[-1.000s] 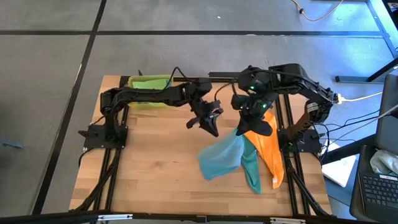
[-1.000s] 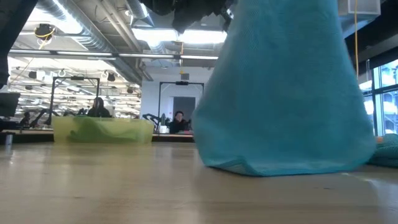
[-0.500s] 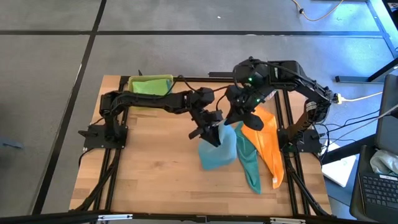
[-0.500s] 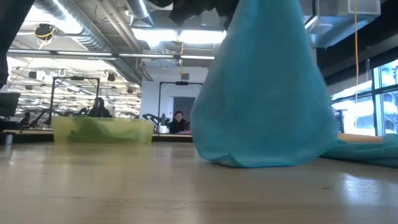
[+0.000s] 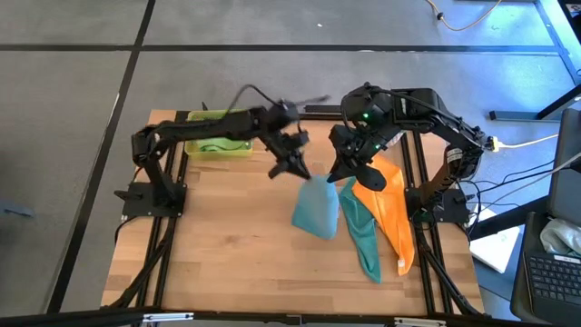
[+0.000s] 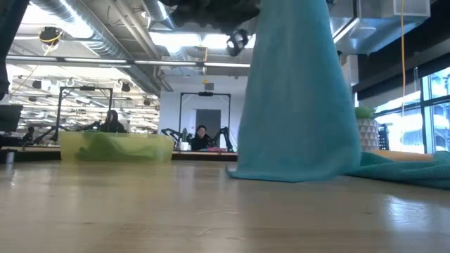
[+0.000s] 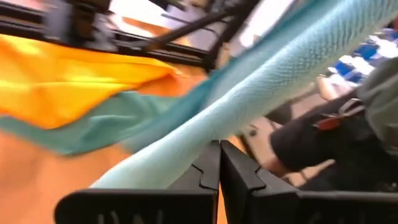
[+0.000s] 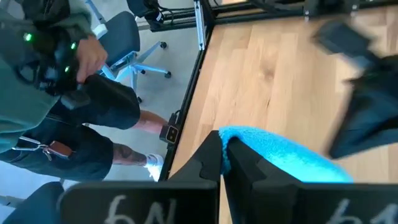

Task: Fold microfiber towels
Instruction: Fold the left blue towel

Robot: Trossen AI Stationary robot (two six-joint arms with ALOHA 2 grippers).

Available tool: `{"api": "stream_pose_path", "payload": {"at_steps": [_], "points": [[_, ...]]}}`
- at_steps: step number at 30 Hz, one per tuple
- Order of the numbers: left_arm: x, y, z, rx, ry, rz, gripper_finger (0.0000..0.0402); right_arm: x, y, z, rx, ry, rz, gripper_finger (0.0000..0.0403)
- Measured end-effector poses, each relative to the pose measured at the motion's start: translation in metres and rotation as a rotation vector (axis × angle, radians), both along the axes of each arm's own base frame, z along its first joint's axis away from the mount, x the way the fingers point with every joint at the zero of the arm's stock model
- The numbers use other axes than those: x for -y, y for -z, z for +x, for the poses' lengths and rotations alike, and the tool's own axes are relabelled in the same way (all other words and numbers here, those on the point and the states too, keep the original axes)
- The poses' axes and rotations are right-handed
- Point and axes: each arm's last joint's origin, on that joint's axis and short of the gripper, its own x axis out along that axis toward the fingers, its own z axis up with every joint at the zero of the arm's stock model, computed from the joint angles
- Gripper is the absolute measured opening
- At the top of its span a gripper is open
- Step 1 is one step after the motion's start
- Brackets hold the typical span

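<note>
The light blue towel [image 5: 316,207] is hung limp from the right fingers, its lower edge on the counter [image 5: 227,245]. It is judged light, soft and floppy, best taken by corners. Left fingers [image 5: 297,173] are shut beside it and right fingers [image 5: 338,174] are shut on its upper edge. The lower corners are hidden by folds.

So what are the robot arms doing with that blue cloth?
The right arm is holding up a soft light blue microfiber towel above the wooden table. The left end effector is shut beside it and the right end effector is shut on its top edge, so it hangs down with its bottom edge brushing the wood. A teal microfiber towel and an orange microfiber towel lie beside it, not yet folded. A yellow-green plastic tray sits at the back.
</note>
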Motion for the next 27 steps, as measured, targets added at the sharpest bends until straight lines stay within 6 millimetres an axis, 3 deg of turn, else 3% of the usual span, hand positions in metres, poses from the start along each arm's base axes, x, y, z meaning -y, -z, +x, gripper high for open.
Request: {"api": "stream_pose_path", "payload": {"at_steps": [6,10,16,22,27], "points": [[-0.043,-0.021,-0.038,0.01,-0.149,0.072,0.0,0.009,-0.002,0.004,0.068,0.07,-0.133,0.001],[-0.059,-0.034,-0.053,0.052,-0.181,0.019,0.0003,0.02,-0.006,0.008,0.134,0.082,-0.127,0.001],[-0.038,-0.046,-0.046,0.15,-0.003,-0.056,0.0056,0.021,-0.013,0.012,0.225,0.012,-0.057,0.001],[-0.023,-0.052,-0.036,0.219,0.016,-0.004,0.013,0.02,-0.013,0.012,0.205,-0.006,0.017,0.001],[-0.014,-0.049,-0.03,0.194,0.021,-0.018,0.0161,0.02,-0.013,0.012,0.191,0.0,0.047,0.001]]}}
